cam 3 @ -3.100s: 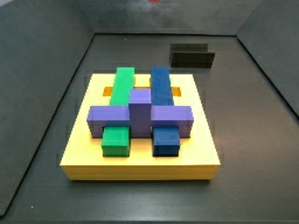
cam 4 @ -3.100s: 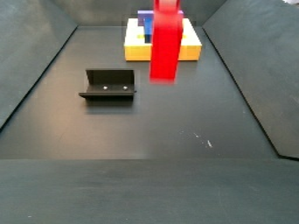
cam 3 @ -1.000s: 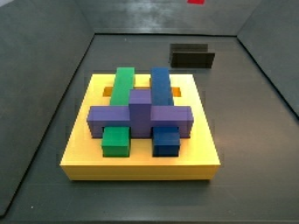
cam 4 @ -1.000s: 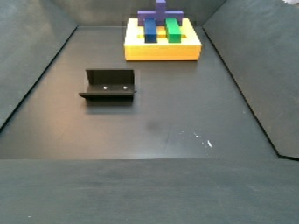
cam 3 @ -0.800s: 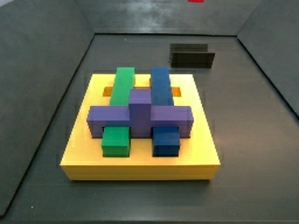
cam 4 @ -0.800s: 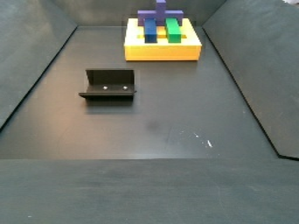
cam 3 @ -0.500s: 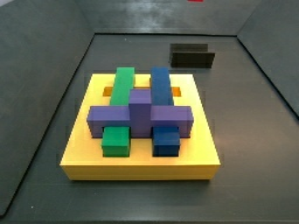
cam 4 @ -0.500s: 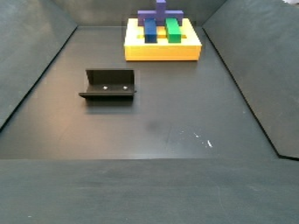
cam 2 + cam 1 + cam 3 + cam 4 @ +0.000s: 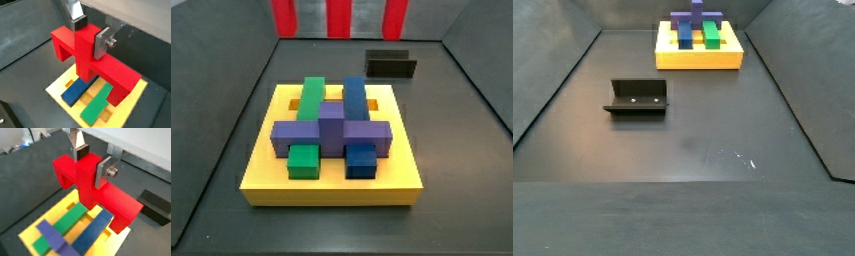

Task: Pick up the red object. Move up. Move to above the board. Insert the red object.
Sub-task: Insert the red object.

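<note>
My gripper (image 9: 92,164) (image 9: 90,35) is shut on the red object (image 9: 113,203) (image 9: 110,75), with its silver fingers clamped on the central stem near the crossbar. The piece hangs in the air over the board (image 9: 113,245) (image 9: 130,100). That yellow slab carries a green block (image 9: 67,223) (image 9: 97,105), a blue block (image 9: 97,228) (image 9: 80,86) and a purple piece (image 9: 53,235). In a side view the red object (image 9: 338,15) shows as three red prongs at the top edge, behind the board (image 9: 331,190). The gripper itself is out of both side views. The board (image 9: 700,58) lies at the far end.
The fixture (image 9: 636,97) (image 9: 392,65) stands on the dark floor apart from the board, and its dark shape (image 9: 153,205) shows beyond the red piece. Grey walls close in the floor on all sides.
The red object's three prongs have come down into the top of a side view, where only a red sliver showed before. Board and fixture have not moved.
</note>
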You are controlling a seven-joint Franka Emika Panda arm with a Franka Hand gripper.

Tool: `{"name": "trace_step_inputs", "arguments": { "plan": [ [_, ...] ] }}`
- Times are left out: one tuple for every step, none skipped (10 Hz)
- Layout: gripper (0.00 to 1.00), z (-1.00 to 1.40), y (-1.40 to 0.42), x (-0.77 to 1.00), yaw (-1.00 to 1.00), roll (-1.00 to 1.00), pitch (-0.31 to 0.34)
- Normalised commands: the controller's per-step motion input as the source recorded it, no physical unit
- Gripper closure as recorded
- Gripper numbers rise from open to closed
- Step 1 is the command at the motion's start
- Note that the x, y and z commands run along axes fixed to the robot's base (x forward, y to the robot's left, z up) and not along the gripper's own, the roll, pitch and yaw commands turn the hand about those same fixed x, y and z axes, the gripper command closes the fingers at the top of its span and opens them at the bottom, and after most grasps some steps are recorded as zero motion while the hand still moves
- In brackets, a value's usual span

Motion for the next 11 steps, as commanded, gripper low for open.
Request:
{"name": "trace_step_inputs", "arguments": {
  "plan": [
    [1.0,-0.71,0.42,0.21,-0.02,-0.09,-0.174],
    [1.0,-0.69,-0.13,0.0,0.02,0.0,-0.286],
    [1.0,-0.46,-0.52,0.0,0.18,0.16,-0.254],
    [1.0,-0.52,-0.26,0.0,0.15,0.21,-0.269],
    [1.0,-0.53,0.0,-0.13,0.15,0.21,-0.191],
    [1.0,-0.29,0.04,-0.27,0.11,0.22,-0.124],
    [1.0,-0.36,0.09,-0.03,0.19,0.12,-0.136],
    [1.0,-0.28,0.0,-0.02,0.23,0.07,-0.111],
    [1.0,-0.27,0.0,0.0,0.21,0.03,-0.047],
    [1.0,-0.31,0.04,-0.04,0.05,0.04,-0.04],
    [1.0,-0.09,0.09,-0.03,0.0,0.0,0.0]
  ]
}}
